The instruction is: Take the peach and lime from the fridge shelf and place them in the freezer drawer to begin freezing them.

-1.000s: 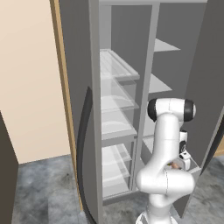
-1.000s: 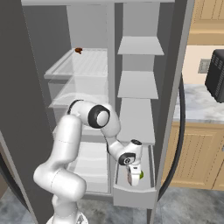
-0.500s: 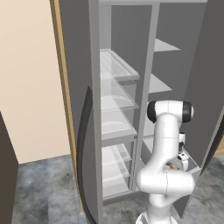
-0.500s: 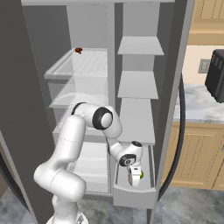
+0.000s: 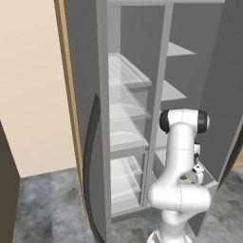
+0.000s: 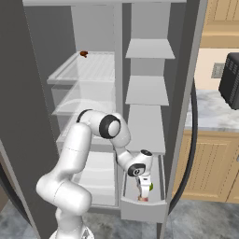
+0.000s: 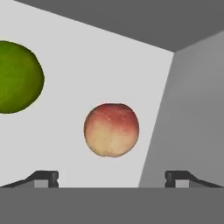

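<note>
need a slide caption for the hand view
Open pincer above the peach and lime, both resting apart on the freezer drawer floor.

- We see the arm rise from the base, bend at the dark-jointed elbow, and reach forward and down.
- We see the claw (image 6: 144,189) pointing downward at the end of the wrist.
- In the hand view, the claw (image 7: 112,178) stands with its fingertips (image 7: 45,177) spread wide, gripping nothing.
</note>
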You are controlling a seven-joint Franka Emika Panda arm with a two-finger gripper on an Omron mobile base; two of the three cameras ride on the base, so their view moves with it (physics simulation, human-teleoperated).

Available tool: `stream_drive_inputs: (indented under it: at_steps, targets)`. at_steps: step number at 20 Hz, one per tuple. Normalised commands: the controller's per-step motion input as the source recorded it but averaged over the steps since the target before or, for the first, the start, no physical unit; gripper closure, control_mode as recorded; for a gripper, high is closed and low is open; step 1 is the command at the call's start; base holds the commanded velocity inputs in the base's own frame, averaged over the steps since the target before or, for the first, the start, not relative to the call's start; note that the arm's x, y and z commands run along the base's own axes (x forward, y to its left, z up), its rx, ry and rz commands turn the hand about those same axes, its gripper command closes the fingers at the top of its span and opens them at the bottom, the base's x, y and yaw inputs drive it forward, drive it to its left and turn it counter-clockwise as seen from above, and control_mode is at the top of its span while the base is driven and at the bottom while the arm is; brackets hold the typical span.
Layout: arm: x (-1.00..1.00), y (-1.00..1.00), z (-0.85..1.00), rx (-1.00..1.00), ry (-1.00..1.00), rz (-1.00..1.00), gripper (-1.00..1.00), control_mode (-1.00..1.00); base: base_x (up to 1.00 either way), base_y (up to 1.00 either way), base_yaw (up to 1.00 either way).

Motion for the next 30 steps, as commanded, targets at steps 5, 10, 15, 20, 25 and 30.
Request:
stream_drive_inputs:
  at_steps: [5,10,15,20,25,30]
  targets:
    - [-0.04,0.04,0.23,0.0,-0.11,0.0,-1.0,-1.0,0.0,0.0,0.0]
    - [-0.53,0.34,0.93,0.0,-0.31,0.0,-1.0,-1.0,0.0,0.0,0.0]
    - [-0.82,0.58,1.0,-0.03,-0.43,0.0,-1.0,-1.0,0.0,0.0,0.0]
    - [-0.6,0.86,1.0,-0.13,-0.38,0.0,-1.0,-1.0,0.0,0.0,0.0]
    - [-0.06,0.47,0.52,-0.12,-0.09,0.03,-1.0,-1.0,0.0,0.0,0.0]
    - [0.0,0.0,0.0,0.0,0.0,0.0,-1.0,-1.0,0.0,0.0,0.0]
